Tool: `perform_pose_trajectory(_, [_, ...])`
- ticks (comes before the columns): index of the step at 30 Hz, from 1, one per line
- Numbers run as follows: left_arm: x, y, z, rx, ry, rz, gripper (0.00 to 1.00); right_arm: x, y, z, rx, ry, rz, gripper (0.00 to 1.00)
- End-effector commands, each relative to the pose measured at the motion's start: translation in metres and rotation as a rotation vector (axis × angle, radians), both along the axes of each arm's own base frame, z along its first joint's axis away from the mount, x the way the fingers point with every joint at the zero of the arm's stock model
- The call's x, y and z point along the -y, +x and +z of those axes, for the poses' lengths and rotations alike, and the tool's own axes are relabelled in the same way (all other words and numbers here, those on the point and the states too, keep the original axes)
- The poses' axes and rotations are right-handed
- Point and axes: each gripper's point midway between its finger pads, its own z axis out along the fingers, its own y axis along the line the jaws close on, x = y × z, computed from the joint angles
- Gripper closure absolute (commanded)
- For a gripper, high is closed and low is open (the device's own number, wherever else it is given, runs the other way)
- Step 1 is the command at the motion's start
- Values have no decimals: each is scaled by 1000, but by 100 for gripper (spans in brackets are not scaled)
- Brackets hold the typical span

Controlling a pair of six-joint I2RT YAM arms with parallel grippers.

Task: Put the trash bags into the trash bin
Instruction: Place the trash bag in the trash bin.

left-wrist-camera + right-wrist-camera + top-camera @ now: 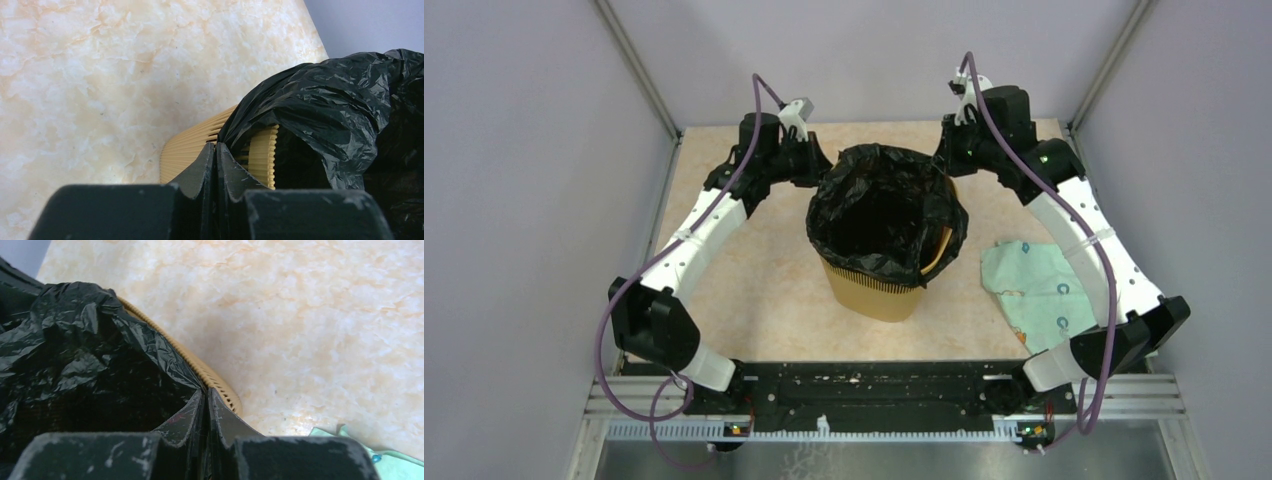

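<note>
The yellow trash bin (869,290) stands mid-table with a black trash bag (884,210) lining it, the bag's mouth open and its edge folded over most of the rim. A piece of yellow rim shows bare on the right. My left gripper (819,165) is at the bin's far-left rim. In the left wrist view this gripper (216,147) is shut, with the bag (325,100) edge pinched at its tips beside the slotted bin (185,150) wall. My right gripper (946,160) is at the far-right rim. Seen from its own wrist, the gripper (205,392) is shut on the bag (75,365) edge, just inside the bin (222,390) rim.
A pale green patterned cloth (1034,285) lies on the table right of the bin, under my right arm; its corner shows in the right wrist view (390,460). Grey walls enclose the marbled tabletop (754,270) on three sides.
</note>
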Motion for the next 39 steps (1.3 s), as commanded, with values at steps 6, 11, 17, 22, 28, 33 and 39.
perform_pose_trajectory(6, [9,6,11,46,-32,-31,90,28,16,17,115,-42,-102,93])
perform_pose_trajectory(11, [12,6,5,34,-28,-36,90,35,20,4,98,-57,-127,93])
perform_pose_trajectory(17, [14,5,-3,18,-27,-43,91,40,15,1,88,-48,-138,92])
perform_pose_trajectory(22, [14,6,0,30,-25,-37,91,47,-4,31,138,-22,-137,75])
perform_pose_trajectory(28, [14,6,5,37,-25,-38,91,26,-34,50,113,69,13,61])
perform_pose_trajectory(33, [14,6,6,36,-27,-37,90,14,-42,42,78,83,59,46])
perform_pose_trajectory(39, [14,7,8,39,-27,-36,90,0,-37,23,28,-12,58,52])
